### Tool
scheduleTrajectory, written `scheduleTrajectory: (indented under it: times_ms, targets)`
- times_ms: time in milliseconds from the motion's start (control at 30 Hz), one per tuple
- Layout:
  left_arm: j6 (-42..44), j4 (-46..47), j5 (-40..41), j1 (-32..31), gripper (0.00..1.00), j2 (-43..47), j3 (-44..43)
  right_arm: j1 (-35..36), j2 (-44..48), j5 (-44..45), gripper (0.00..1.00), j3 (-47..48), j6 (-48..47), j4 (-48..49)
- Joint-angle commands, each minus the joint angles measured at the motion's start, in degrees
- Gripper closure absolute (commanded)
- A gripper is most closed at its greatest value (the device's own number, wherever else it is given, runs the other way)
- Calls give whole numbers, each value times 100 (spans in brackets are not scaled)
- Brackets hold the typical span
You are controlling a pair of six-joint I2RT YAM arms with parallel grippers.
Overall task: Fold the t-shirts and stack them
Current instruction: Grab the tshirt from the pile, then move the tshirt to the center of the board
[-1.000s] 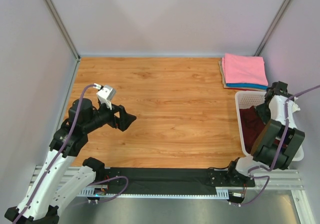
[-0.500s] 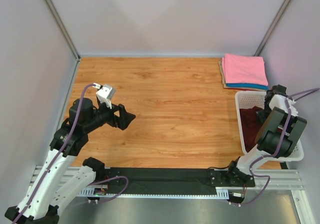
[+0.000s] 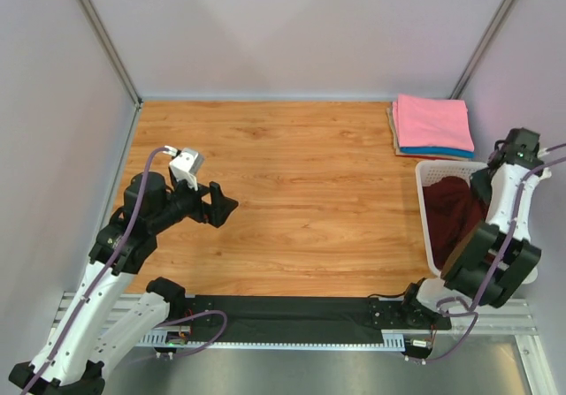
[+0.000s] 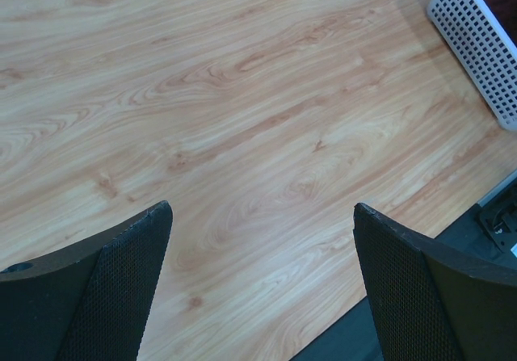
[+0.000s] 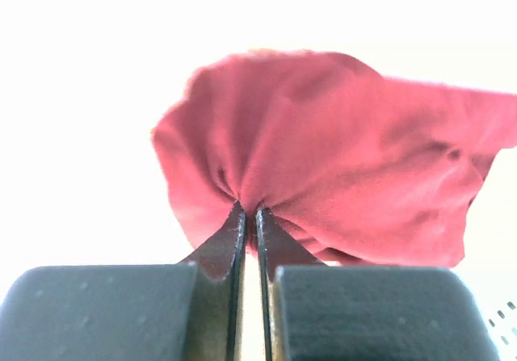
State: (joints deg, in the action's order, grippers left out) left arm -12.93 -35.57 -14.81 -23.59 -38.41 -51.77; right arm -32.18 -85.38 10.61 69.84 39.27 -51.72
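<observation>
- Since the earlier frames the right arm [image 3: 506, 202] has risen, and the maroon t-shirt [image 3: 453, 208] has come up with it, now bulging above the rim instead of lying low inside.
- It hangs as a bunch with no clear long axis, over the white basket [image 3: 424, 202] at the table's right edge; its lower part seems to be still inside.
- Right gripper [image 5: 249, 212]: pinched almost closed on a fold of this cloth, which fans out from the tips.
- Bare wooden table [image 3: 309, 192] lies at 9 o'clock from the basket, and the folded stack [image 3: 432, 121] at 12 o'clock. The next carry likely goes toward 9 o'clock to spread the shirt.
- Left gripper [image 4: 258, 216]: spread wide, holding nothing, well apart at 9 o'clock, so the right arm is far nearer.
- That arm stands steep, wrist high at 1 o'clock of the shirt.
</observation>
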Motion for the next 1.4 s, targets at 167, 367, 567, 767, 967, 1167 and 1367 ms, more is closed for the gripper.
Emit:
scheduleTrajectory:
  times_ms: [167,367,567,767,967,1167,1367]
  targets:
    - [19,24,372,-5,1,211,-9,71,999,-4208,100,3418,-403,-461]
    - [-253,-116,1197,-5,1,238,-9,1159,672,-5700,100,5794,212,55]
    - [-465,-117,1472,-5,1,299,-97,2642,891,-5625,98,4277,664,1333]
    - [-843,-572,1306,-5,1,458,-360,5174,1297,-3500,86,1371,-349,1199]
    - [-1079,-1135,946,4,2,-68,-563,5819,673,-3103,57,-752,-647,1570]
    - [-1589,-164,453,-5,1,-254,447,5820,1076,-1442,33,-885,-1079,770]
    - [-2266,735,365,-5,6,-1323,1107,5662,419,-1571,33,-825,-1359,1524]
